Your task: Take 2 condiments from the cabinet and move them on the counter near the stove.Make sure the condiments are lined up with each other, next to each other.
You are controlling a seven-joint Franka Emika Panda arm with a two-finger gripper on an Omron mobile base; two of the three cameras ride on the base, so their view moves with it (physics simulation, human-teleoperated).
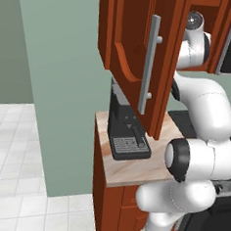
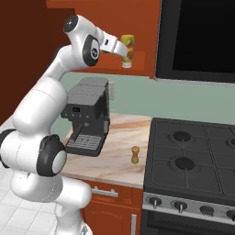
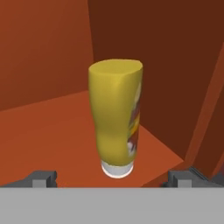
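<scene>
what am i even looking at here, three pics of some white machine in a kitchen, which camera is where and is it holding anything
It is a white robot arm in a computer-drawn kitchen. Two pictures come from cameras on its base, behind the arm on its left and right. The third looks out from the hand itself.

On the beige counter stand a black coffee machine and a small wooden shaker, beside the black stove. Above, the wooden cabinet is open.

The arm reaches up into it. Its tool is open, a finger on each side of a yellow bottle that stands pale end down on the shelf. The fingers are apart from it, so nothing is held yet.
</scene>
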